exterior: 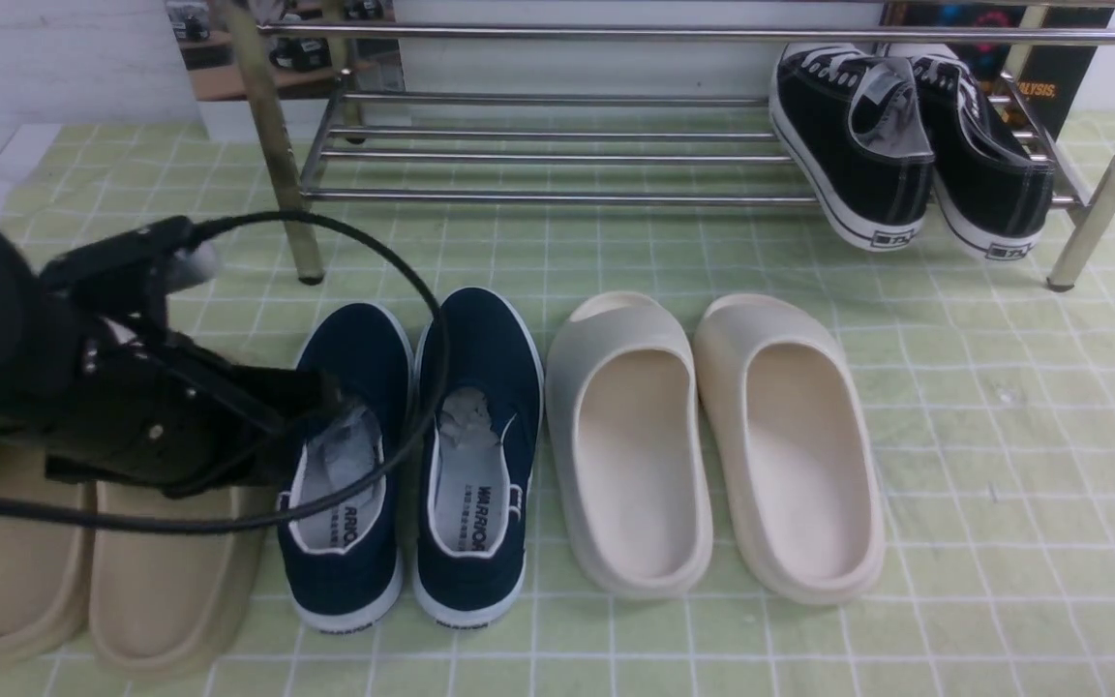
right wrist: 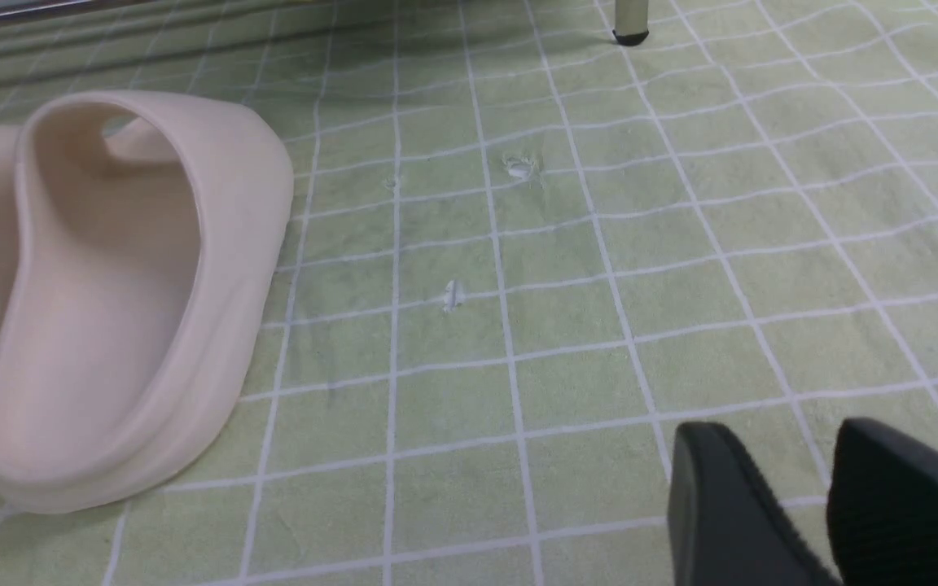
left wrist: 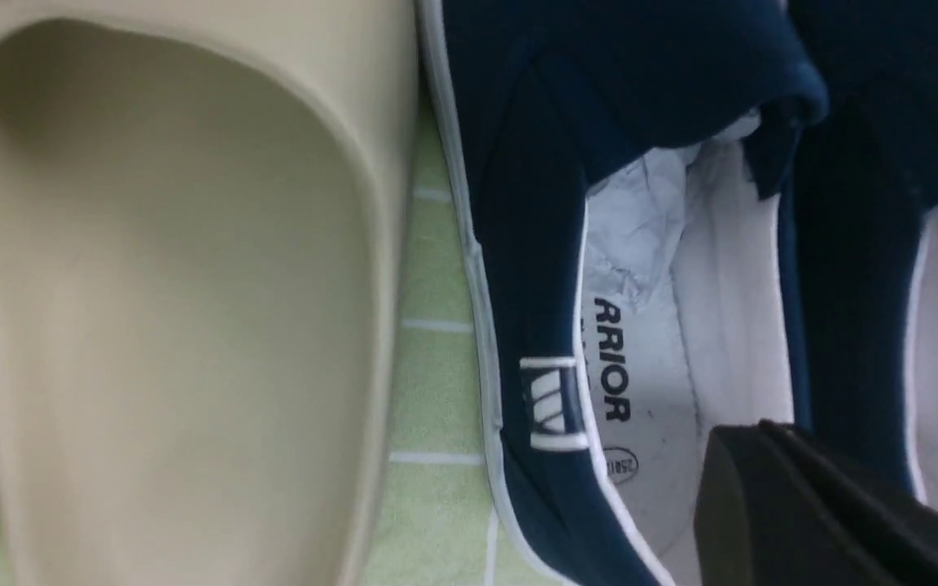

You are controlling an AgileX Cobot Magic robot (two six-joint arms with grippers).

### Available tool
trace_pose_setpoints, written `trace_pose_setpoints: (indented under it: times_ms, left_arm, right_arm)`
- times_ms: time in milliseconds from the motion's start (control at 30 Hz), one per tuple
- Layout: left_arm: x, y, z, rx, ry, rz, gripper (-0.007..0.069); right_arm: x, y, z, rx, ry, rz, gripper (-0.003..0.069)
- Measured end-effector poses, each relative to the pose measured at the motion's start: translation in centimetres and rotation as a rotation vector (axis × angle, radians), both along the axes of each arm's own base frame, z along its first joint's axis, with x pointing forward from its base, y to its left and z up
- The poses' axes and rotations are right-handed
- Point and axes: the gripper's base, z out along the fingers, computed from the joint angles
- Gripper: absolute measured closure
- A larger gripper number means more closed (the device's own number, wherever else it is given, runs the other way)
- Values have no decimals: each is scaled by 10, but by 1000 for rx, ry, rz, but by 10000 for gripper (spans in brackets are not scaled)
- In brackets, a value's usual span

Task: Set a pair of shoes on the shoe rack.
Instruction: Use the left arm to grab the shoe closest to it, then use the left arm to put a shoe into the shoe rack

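Left tool [exterior: 323, 395] at opening of left-hand navy-blue canvas slip-on sneaker [exterior: 354, 341]; nearly closed. Right tool [right wrist: 772, 443] apart, empty, above green checked cloth [right wrist: 567, 382].

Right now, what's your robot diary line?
left end effector: at navy shoes | right end effector: open, empty | shoe rack: holds black sneakers

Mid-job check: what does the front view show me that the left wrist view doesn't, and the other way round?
Front only: the shoe rack, black sneakers on its right end, cream slides, and both navy shoes whole. Left wrist only: the striped side tag on the left navy shoe, and the left fingers at its opening. Both: that shoe, the tan slide beside it, the green mat.
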Motion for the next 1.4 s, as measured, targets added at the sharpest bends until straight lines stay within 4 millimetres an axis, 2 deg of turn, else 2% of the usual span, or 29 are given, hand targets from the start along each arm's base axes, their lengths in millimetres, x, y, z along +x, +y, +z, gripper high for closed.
trace_pose_setpoints:
  times_ms: [67, 100, 133, 200, 267, 367, 467, 500, 533, 633, 700, 900, 933, 967, 1033, 1100, 1200, 1233, 1267, 1333, 1400]
  left_arm:
    - [14, -5, -15, 38, 41, -17, 466]
    - [15, -5, -16, 41, 44, -16, 466]
    - [21, -5, -23, 56, 59, -9, 400]
    - [28, -5, -34, 80, 72, -2, 324]
    - [35, -5, -43, 98, 75, 5, 296]
    - [42, -5, -54, 108, 76, 12, 326]
    - [48, -6, -65, 114, 71, 16, 550]
    - [48, -6, -65, 115, 68, 15, 594]
    - [49, -6, -65, 116, 65, 14, 617]
    - [50, -6, -59, 119, 68, 11, 610]
    - [52, -7, -45, 116, 66, 9, 610]
    - [66, -10, 27, 103, -6, -8, 610]
    - [66, -11, 27, 103, -2, -9, 610]
    - [74, -14, 41, 94, -35, -18, 610]
    - [85, -17, 52, 90, -60, -26, 610]
    - [105, -22, 54, 93, -64, -35, 610]
    - [139, -29, 47, 101, -53, -41, 610]
    - [156, -33, 42, 102, -50, -43, 610]
    - [159, -34, 42, 102, -48, -43, 610]
    - [186, -41, 36, 96, -53, -45, 610]
    - [202, -45, 34, 88, -58, -46, 610]
  right_arm:
    - [0, 0, 0, 0, 0, 0, 422]
    - [0, 0, 0, 0, 0, 0, 422]
    - [0, 0, 0, 0, 0, 0, 421]
    - [0, 0, 0, 0, 0, 0, 421]
    - [0, 0, 0, 0, 0, 0, 421]
    - [0, 0, 0, 0, 0, 0, 421]
    - [0, 0, 0, 0, 0, 0, 421]
    - [0, 0, 0, 0, 0, 0, 421]
    - [0, 0, 0, 0, 0, 0, 421]
    - [0, 0, 0, 0, 0, 0, 421]
    - [0, 0, 0, 0, 0, 0, 420]
    - [0, 0, 0, 0, 0, 0, 420]
    - [0, 0, 0, 0, 0, 0, 420]
    - [0, 0, 0, 0, 0, 0, 420]
    - [0, 0, 0, 0, 0, 0, 420]
    - [0, 0, 0, 0, 0, 0, 420]
    - [0, 0, 0, 0, 0, 0, 420]
    - [0, 0, 0, 0, 0, 0, 420]
    - [0, 0, 0, 0, 0, 0, 420]
    - [0, 0, 0, 0, 0, 0, 420]
    - [0, 0, 0, 0, 0, 0, 420]
